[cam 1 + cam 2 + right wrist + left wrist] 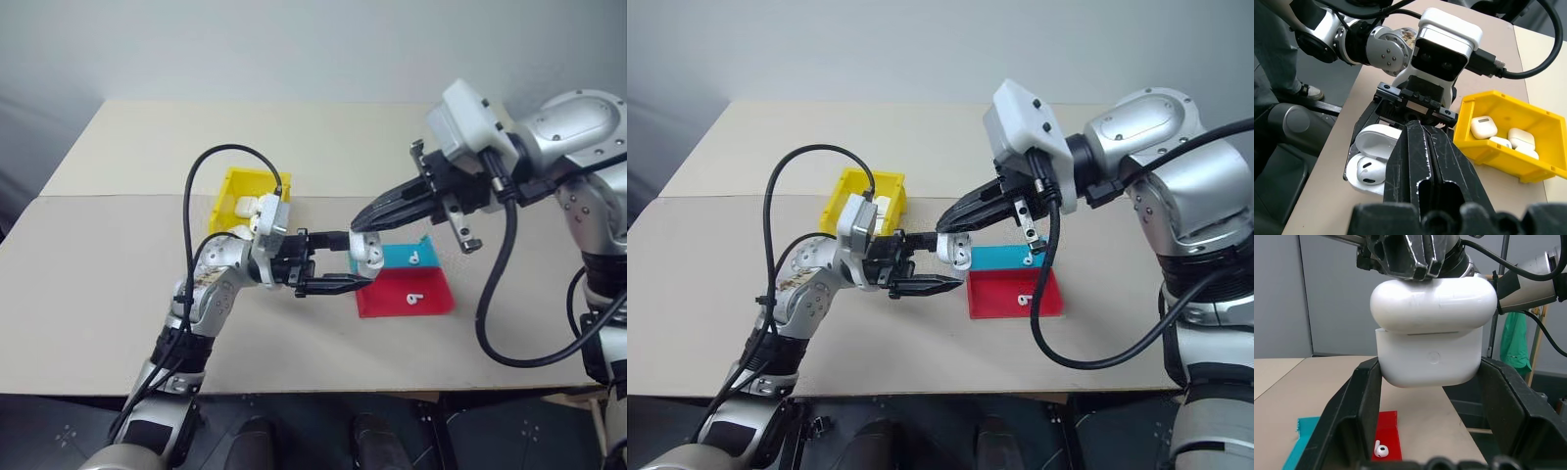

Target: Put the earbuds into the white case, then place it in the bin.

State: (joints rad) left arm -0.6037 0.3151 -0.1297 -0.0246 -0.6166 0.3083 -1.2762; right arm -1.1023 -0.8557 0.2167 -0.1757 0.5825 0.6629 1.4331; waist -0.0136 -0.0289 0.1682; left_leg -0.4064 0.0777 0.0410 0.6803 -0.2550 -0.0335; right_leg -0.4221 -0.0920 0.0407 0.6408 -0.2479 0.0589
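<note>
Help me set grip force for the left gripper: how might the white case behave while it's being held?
The white case looks glossy and rounded, so it probably slips easily between the left gripper fingers. Its shell seems rigid and unlikely to deform. The lid stands partly open under the shut right gripper, so a push may swing it on its hinge.
</note>
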